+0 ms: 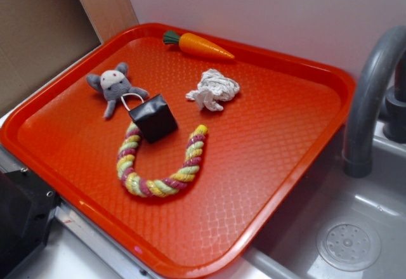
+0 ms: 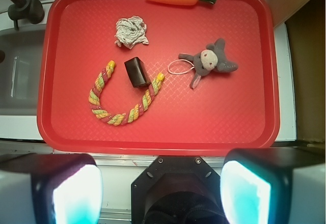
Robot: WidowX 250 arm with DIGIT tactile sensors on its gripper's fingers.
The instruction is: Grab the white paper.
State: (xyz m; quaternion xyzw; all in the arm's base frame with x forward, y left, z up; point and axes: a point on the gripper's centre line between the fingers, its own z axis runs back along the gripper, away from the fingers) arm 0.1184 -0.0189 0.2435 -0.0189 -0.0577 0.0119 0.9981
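The white paper [image 1: 214, 89] is a small crumpled wad lying on the red tray [image 1: 285, 146], towards its far side. In the wrist view the paper [image 2: 131, 31] lies in the upper left part of the tray [image 2: 224, 127]. My gripper [image 2: 162, 188] is high above the near tray edge, far from the paper. Its two fingers [image 2: 71, 191] stand wide apart and hold nothing. The gripper does not show in the exterior view.
On the tray lie a toy carrot [image 1: 196, 45], a grey plush mouse with a white face [image 1: 115, 86] and a white loop, a black block and a U-shaped coloured rope [image 1: 158, 165]. A grey sink with a tap [image 1: 371, 95] stands beside the tray.
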